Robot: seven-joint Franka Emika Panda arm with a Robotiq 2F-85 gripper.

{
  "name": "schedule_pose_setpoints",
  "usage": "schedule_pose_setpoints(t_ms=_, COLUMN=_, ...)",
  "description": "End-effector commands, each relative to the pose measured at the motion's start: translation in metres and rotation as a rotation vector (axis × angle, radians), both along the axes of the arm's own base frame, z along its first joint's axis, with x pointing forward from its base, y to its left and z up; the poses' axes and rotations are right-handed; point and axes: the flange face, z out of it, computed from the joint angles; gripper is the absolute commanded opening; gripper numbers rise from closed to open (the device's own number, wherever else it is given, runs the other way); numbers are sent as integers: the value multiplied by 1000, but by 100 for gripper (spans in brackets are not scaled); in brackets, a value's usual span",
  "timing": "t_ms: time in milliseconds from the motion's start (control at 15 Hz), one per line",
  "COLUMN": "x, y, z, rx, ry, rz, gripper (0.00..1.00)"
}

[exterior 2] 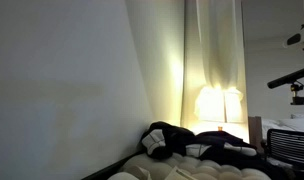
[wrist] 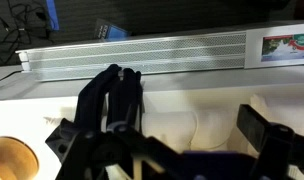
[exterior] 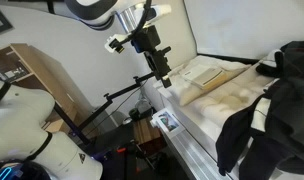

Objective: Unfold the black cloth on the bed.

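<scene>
The black cloth (exterior: 264, 112) lies bunched on the far part of the white bed (exterior: 214, 92), with white patches showing. In an exterior view it is a dark heap (exterior 2: 190, 142) on the bedding. In the wrist view a bunched part of the cloth (wrist: 110, 95) lies on the cream mattress (wrist: 207, 125), beyond the fingers. My gripper (exterior: 163, 73) hangs above the near end of the bed, apart from the cloth. Its fingers (wrist: 157, 130) are spread wide, open, with nothing between them.
A black tripod (exterior: 120, 98) stands beside the bed near the arm. A wooden shelf unit (exterior: 32, 72) is behind it. A white slatted panel (wrist: 142, 55) runs along the bed's edge. A lit lamp (exterior 2: 218, 104) glows by the curtain.
</scene>
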Motion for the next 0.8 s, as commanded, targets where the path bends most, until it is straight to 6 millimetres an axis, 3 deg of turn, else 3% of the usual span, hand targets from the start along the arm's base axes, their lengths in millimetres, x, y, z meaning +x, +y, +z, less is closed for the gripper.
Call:
schedule_pose_setpoints(t_ms=0, x=0, y=0, z=0, rx=0, ry=1, rz=0, gripper=100)
schedule_pose_setpoints(t_ms=600, x=0, y=0, z=-2, rx=0, ry=5, rz=0, gripper=100)
schedule_pose_setpoints(t_ms=733, x=14, y=-5, z=-13, rx=3, ry=5, rz=-55, gripper=100)
